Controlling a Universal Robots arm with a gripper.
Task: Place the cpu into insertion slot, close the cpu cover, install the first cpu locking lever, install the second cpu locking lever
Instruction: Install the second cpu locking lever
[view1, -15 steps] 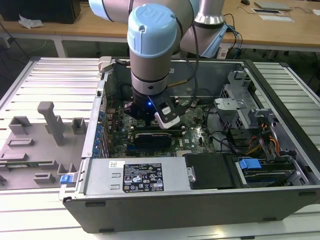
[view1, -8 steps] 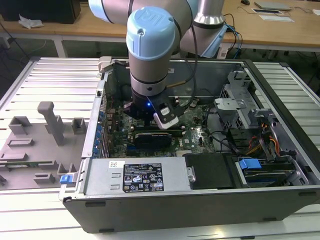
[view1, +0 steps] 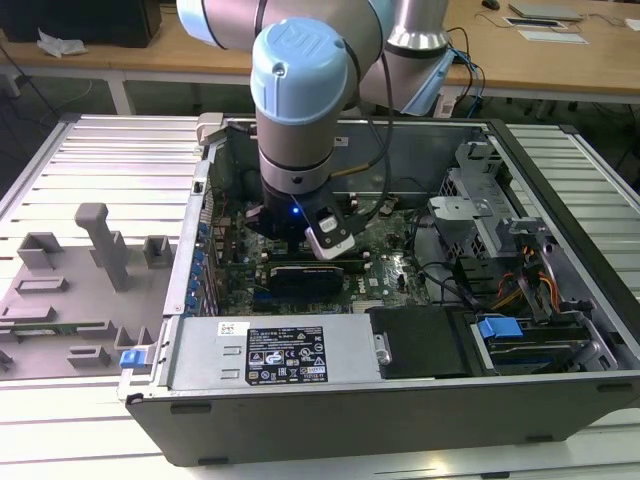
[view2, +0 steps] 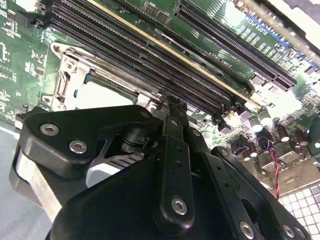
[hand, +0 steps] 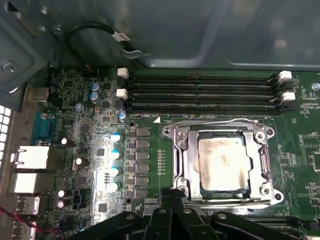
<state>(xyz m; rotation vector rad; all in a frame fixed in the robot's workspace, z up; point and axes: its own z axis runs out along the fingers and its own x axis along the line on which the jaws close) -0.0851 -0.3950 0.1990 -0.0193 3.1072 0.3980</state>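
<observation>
Dull metal cpu (hand: 223, 163), shiny metal cpu cover (hand: 184, 156)

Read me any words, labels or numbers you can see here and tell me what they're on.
Black label on the power supply: too small to read.
White tag on the cable: blurred.
White lettering on the circuit board: blurred.
The cpu: no readable marking.
Nothing can be quoted.
</observation>
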